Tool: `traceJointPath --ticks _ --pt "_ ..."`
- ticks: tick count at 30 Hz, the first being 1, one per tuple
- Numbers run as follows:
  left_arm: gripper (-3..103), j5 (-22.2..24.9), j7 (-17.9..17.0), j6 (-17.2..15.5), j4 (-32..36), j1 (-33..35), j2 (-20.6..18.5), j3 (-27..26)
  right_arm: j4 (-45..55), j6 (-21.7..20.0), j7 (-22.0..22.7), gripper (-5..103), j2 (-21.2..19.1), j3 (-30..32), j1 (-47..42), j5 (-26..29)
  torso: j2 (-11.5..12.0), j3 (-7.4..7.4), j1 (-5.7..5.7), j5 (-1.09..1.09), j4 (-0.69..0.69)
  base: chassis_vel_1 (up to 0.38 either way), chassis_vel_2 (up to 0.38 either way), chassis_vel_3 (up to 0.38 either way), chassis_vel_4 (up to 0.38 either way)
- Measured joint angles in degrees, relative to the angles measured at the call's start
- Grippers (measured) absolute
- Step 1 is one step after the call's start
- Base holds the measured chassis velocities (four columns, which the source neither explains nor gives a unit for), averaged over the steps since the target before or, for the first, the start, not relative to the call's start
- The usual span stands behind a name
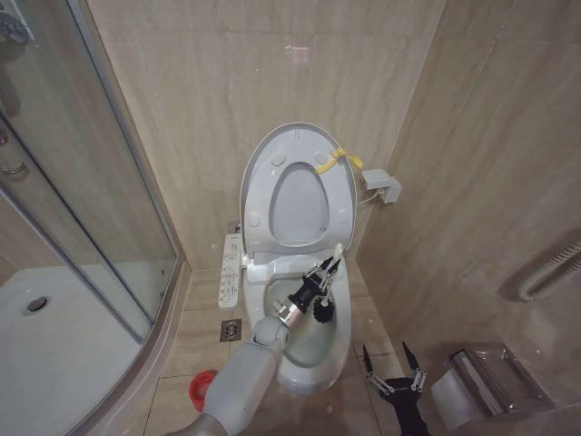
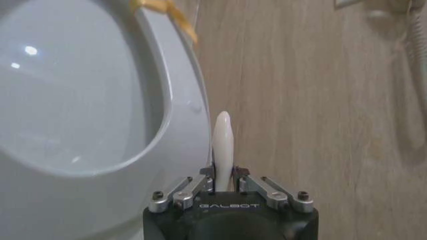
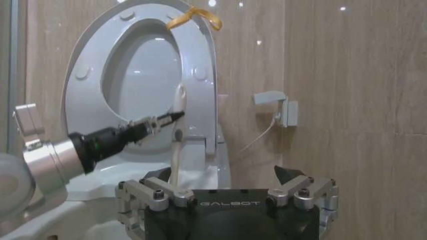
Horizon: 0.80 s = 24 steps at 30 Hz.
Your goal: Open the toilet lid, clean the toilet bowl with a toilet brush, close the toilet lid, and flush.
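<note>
With the toilet lid (image 1: 295, 154) up against the wall, seat raised w/ it, I've got the left gripper (image 1: 325, 271) over the toilet bowl (image 1: 309, 359), fingers clamped on the toilet brush (image 1: 333, 257) handle. Pale handle tip points up toward the lid; brush end is down in the bowl. Yellow ribbon (image 1: 343, 161) sits at the lid's upper edge. Red holder (image 1: 202, 389) is on the floor beside the bowl. Right gripper (image 1: 396, 374) hangs beside the bowl, fingers apart, nothing in them.
</note>
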State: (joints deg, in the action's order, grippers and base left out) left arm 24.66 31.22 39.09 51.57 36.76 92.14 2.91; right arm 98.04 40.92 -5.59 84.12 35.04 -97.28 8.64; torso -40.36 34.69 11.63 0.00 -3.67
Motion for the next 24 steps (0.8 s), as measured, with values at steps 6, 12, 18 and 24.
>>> traceJointPath --ticks 6,12,18,24 --pt "18 0.1 0.1 -0.1 -1.9 0.5 0.0 0.4 0.1 0.0 0.0 100 0.5 0.0 0.1 -0.4 0.0 0.0 0.0 0.0 0.01 0.0 0.0 0.0 0.0" --pt "18 0.4 0.1 -0.6 0.2 0.9 0.0 1.6 0.1 0.0 0.0 100 0.6 0.1 0.0 -0.6 0.0 0.0 0.0 0.0 0.0 0.0 0.0 0.0 0.0" --pt "18 1.5 -0.3 -1.6 4.2 0.7 0.0 2.4 0.2 0.0 0.0 100 0.4 0.3 -0.2 -0.6 0.0 0.0 0.0 0.0 -0.01 0.0 0.0 0.0 0.0" --pt "18 1.1 -0.1 -1.2 0.5 0.5 0.0 2.3 0.1 0.0 0.0 100 0.3 0.3 -0.1 -0.6 0.0 0.0 0.0 0.0 0.0 0.0 0.0 0.0 0.0"
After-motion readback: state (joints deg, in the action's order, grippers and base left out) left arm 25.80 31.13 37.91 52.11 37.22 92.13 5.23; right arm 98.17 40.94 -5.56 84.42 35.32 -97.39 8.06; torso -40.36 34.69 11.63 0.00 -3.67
